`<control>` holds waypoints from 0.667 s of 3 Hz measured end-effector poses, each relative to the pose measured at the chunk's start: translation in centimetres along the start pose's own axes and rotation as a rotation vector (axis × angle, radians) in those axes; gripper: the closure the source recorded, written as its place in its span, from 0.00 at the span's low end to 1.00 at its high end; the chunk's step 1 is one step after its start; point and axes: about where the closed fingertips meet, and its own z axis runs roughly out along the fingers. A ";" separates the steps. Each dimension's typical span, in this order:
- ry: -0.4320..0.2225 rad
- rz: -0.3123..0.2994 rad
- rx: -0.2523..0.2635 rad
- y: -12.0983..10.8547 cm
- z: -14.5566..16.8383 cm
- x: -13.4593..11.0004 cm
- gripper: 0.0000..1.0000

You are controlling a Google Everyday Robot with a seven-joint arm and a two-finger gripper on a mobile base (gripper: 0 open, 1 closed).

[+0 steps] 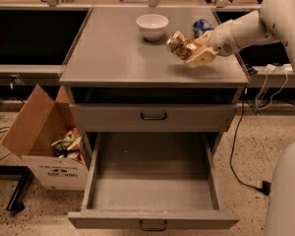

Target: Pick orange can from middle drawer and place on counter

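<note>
My gripper (188,51) is opening around the orange can (177,44), a shiny orange-gold can tilted just above the right part of the counter (113,53). The arm reaches in from the right over the counter's right edge. The middle drawer (152,181) is pulled wide open below, and its long grey tray is bare. Its front panel with a dark bar handle (153,225) is at the bottom of the view.
A white bowl (152,26) stands at the counter's back middle. A blue and white can (202,26) lies behind the arm. The shut upper drawer front (153,116) sits under the counter. An open cardboard box (44,141) with rubbish stands on the floor at left. Cables run at right.
</note>
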 end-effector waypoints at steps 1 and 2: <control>-0.007 0.009 0.001 -0.3 0.1 -0.2 0.06; -0.014 0.025 -0.001 -0.5 0.4 0.0 0.00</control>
